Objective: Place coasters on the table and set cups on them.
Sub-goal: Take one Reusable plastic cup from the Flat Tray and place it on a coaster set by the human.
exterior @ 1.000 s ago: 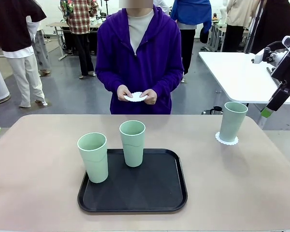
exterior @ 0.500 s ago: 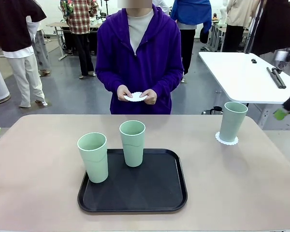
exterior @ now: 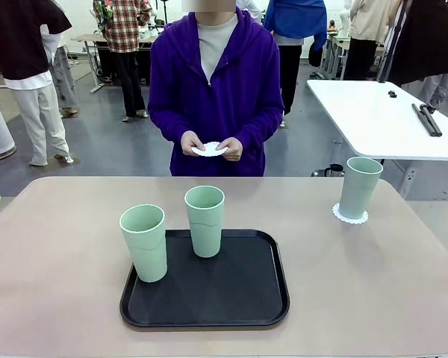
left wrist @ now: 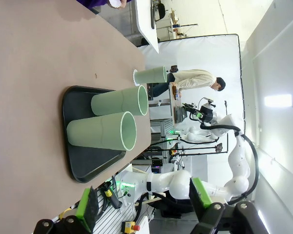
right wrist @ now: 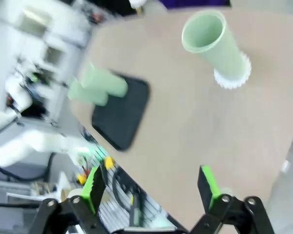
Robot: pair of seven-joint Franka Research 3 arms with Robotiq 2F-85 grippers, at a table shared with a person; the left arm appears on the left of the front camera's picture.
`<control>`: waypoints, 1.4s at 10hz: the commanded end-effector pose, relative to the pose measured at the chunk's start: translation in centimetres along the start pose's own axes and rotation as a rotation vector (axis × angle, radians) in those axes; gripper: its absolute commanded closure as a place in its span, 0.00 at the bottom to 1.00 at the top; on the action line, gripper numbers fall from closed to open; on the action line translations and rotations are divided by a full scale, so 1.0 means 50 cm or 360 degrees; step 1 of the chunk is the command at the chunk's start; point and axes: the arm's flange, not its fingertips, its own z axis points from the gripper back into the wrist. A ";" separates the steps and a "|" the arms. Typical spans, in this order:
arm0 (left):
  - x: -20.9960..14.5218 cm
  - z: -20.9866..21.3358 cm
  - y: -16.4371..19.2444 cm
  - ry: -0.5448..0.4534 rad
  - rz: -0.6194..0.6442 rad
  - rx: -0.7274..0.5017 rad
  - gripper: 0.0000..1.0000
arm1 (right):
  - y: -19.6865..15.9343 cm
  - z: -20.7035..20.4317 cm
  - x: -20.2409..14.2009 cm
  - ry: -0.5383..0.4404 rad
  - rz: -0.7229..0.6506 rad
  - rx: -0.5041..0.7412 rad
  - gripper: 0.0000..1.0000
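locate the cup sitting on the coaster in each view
front view: cup far right on the table, right of the black tray.
left wrist view: cup upper middle, sideways, beyond the tray.
right wrist view: cup top right.
shared landmark: the black tray.

- Three cups: left cup [exterior: 143, 242] and back cup [exterior: 205, 221] on the tray, right cup [exterior: 358, 187] on the bench.
- Two coasters to count: one coaster [exterior: 350, 217] under the right cup, and another coaster [exterior: 209, 150] held by the person. It cannot be told whether that one is single or a stack.
- One black tray [exterior: 231, 298].
- One bench [exterior: 60, 246].
- One person [exterior: 213, 82] at the far side.
- One white table [exterior: 373, 112] behind.
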 end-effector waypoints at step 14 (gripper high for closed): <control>-0.001 0.004 0.001 -0.0006 -0.0021 -0.0027 0.00 | -0.216 -0.001 -0.077 -0.0122 -0.0199 0.0391 0.00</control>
